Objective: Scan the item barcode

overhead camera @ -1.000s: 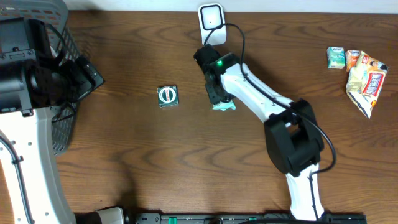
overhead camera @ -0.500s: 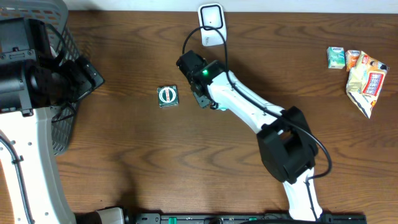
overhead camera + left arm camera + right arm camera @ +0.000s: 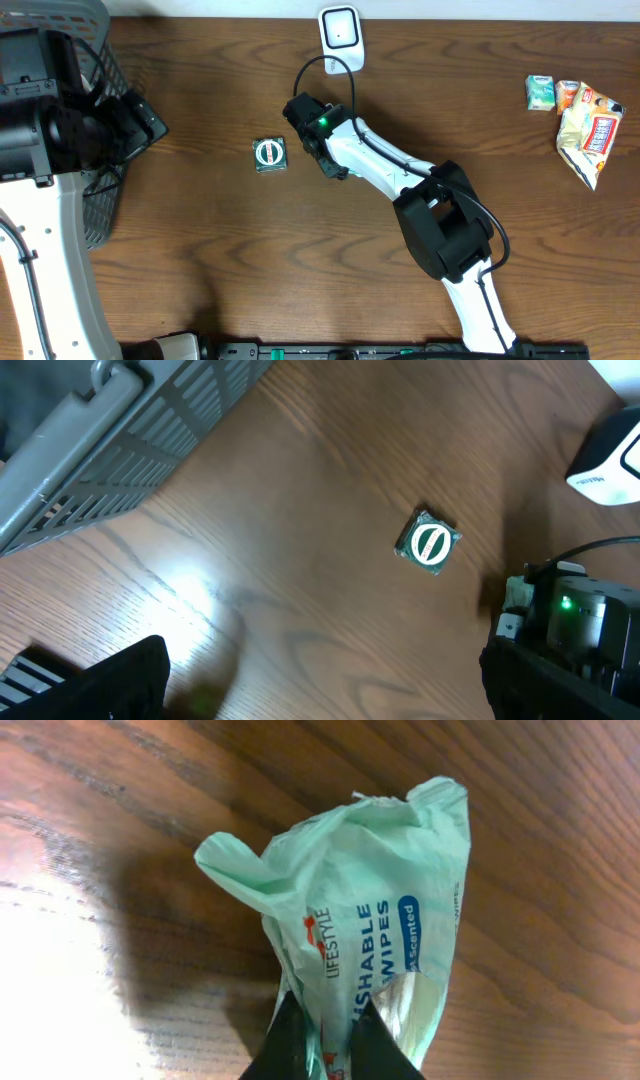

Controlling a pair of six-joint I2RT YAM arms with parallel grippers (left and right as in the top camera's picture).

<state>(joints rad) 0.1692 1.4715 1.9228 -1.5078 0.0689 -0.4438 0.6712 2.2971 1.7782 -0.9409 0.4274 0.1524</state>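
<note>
Pinching the near end of a crumpled mint-green plastic wipes packet (image 3: 370, 900), the right fingers (image 3: 288, 1045) are pressing together almost completely, with only the thin film bunching between them. The rest of the packet is fanning out beyond the tips, with its long axis running straight away from them. Its printed face is turning toward the wrist camera, and no barcode is showing on it, so which side carries the code cannot be told. Beneath it, the dark brown wooden bench (image 3: 250, 260) is lying bare, and the packet seems to be hanging just above it, though contact cannot be ruled out. From above, the packet is hiding under the right wrist. The white upright barcode scanner (image 3: 340, 28) is standing ahead of that wrist at the far edge of the bench, near it and slightly to its right. The coming move is likely turning on carrying the packet forward and rotating its hidden side toward the scanner's window. A small square dark-green packet with a white ring (image 3: 270, 154) is lying just to the left. Further left, the left fingers (image 3: 145, 120) are standing wide apart and holding nothing beside a grey slatted plastic basket (image 3: 100, 60), well away from the scanner.
</note>
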